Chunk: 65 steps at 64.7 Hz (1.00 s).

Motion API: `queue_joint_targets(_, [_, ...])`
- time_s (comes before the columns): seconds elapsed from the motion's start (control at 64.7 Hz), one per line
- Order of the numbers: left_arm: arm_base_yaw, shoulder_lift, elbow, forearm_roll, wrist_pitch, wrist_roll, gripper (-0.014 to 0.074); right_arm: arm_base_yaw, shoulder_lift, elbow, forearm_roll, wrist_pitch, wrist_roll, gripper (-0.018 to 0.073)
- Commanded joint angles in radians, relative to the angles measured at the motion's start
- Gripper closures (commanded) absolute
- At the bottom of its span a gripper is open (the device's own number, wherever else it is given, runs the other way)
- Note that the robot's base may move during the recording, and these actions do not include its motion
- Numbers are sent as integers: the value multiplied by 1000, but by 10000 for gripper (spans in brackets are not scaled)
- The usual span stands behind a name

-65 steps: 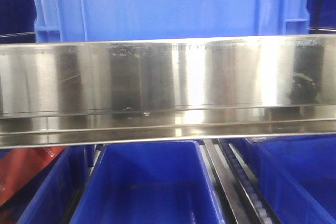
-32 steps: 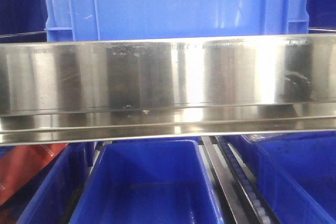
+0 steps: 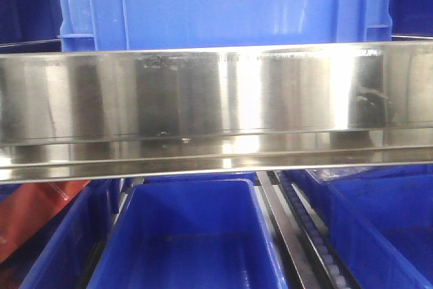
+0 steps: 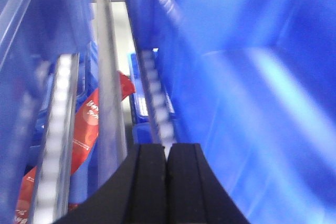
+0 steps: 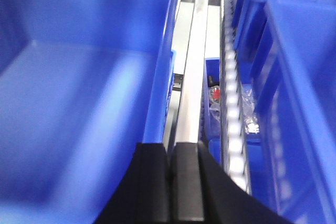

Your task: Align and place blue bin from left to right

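Observation:
A large blue bin stands on the upper level behind a steel rail, and neither gripper shows in the front view. In the left wrist view, the left gripper is shut with its black fingers pressed together. It hangs just left of the blue bin's left wall, over a roller track. In the right wrist view, the right gripper is shut too, just right of the blue bin's right wall. I see nothing held between either pair of fingers. Both wrist views are blurred.
A wide shiny steel rail crosses the front view. Below it sit more blue bins, a roller track and a red package. Roller tracks and steel bars flank the bin.
In the front view the upper bin's left edge has shifted to the right since the earliest front view. The reflections on the rail have drifted left.

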Motion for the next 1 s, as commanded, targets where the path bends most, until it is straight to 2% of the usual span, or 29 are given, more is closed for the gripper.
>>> queue_joint_targets(0.0, [2,-114,138,-12,-137,-8,707,-1,-112,161,-17,-139,-9,634])
queue_joint_targets(0.093, [2,-229,293,-12,-235,-6,707,-1,-236,329,-17,-244,-9,634])
queue_joint_targets(0.216, [2,-368,445,-11,-307,1,707,-1,-409,522,-17,-362,-9,634])
queue_joint_targets(0.479, [2,-606,671,-4,-312,2,707,-1,-754,836,-26,-440,-9,634])
queue_joint_targets(0.757, [2,-685,746,-4,-312,2,707,-1,-1122,1050,-40,-444,-9,634])
queue_joint_targets(0.989, [2,-685,746,-4,-312,2,707,-1,-1197,1075,-40,-450,-9,634])
